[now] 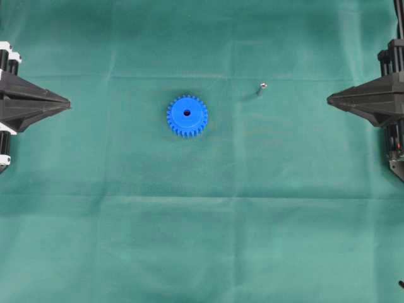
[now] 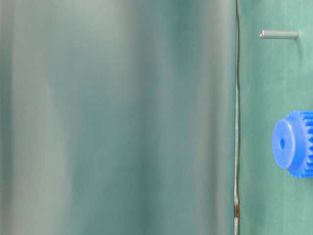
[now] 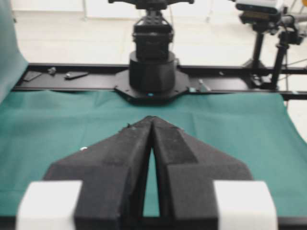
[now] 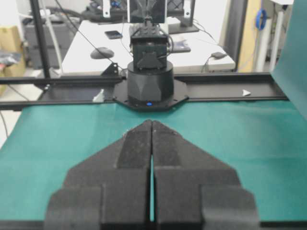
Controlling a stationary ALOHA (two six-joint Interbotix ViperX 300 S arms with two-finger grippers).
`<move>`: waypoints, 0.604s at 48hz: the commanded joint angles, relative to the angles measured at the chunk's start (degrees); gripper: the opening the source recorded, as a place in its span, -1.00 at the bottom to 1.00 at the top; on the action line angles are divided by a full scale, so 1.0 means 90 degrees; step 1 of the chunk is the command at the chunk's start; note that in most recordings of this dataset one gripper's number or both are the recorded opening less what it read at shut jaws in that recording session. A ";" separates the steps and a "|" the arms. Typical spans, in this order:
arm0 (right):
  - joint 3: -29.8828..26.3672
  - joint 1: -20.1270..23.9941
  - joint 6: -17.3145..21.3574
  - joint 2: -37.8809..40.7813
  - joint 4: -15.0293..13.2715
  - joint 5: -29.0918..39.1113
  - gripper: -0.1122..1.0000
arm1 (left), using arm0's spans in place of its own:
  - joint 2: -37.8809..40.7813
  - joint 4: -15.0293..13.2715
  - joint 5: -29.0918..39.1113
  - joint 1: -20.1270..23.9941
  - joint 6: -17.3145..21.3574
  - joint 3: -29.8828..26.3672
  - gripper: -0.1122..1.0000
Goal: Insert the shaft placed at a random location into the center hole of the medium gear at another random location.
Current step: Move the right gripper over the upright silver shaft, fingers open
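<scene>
Green cloth covers your worktop (image 1: pixel 202 252), and on it the two parts of the job lie apart and untouched. The medium gear (image 1: pixel 187 115), bright blue plastic, sits flat near the middle with its center hole (image 1: pixel 187 113) facing up, which suits a pin coming straight down. The shaft (image 1: pixel 262 88) appears to stand on end to the gear's right and a little farther back, nearer your right arm's side, so that arm looks the natural one to fetch it. The table-level view shows the same pair, pin apart from gear, with nothing touching either.

Your left gripper (image 1: pixel 68 101) waits at the left edge, and the left wrist view shows its jaws brought together at the tips. Your right gripper (image 1: pixel 329 99) waits at the right edge, jaws likewise pressed together and empty in its own wrist view. Both point inward across the cloth, well clear of the parts.

No step of the insertion appears begun. Your first move, by this reading, calls for parting the right jaws before reaching for so thin a pin, which could easily tip or roll away.
</scene>
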 commanded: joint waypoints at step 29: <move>-0.0049 -0.0898 -0.0146 0.1162 0.0020 0.0146 -0.78 | 0.0049 0.0088 0.0254 -0.0010 -0.0010 -0.0166 -0.80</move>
